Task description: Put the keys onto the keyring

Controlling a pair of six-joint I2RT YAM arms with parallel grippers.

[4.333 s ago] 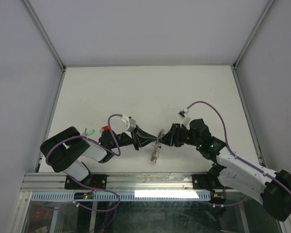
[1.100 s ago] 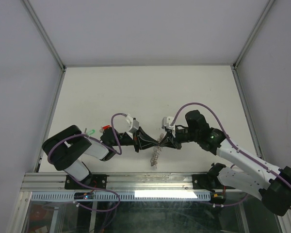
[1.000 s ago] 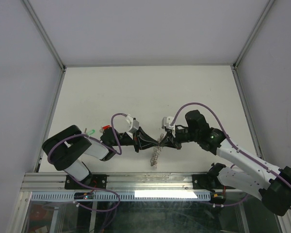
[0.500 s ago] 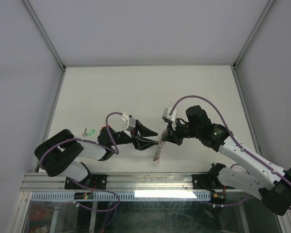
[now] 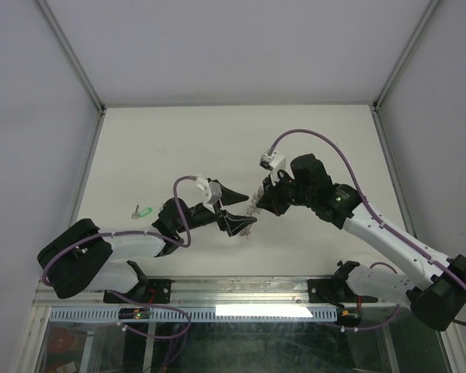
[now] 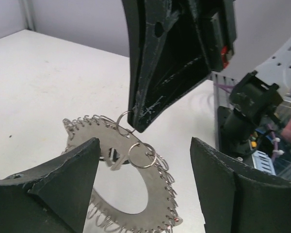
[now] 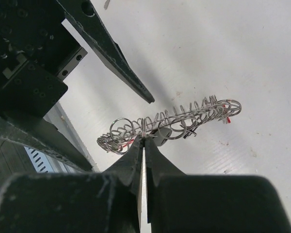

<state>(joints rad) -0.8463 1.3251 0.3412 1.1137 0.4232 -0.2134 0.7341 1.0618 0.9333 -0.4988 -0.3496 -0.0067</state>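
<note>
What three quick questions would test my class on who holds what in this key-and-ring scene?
1. True or false: the left tool is clamped on the keyring.
2. Which tool pinches a wire loop of the keyring's fringe? A) left B) right tool C) neither
3. Fill in: the loose key lying on the table has a ___ head.

Key: 1 false; 2 B; 3 green.

no readable text, no labels, no numbers
</note>
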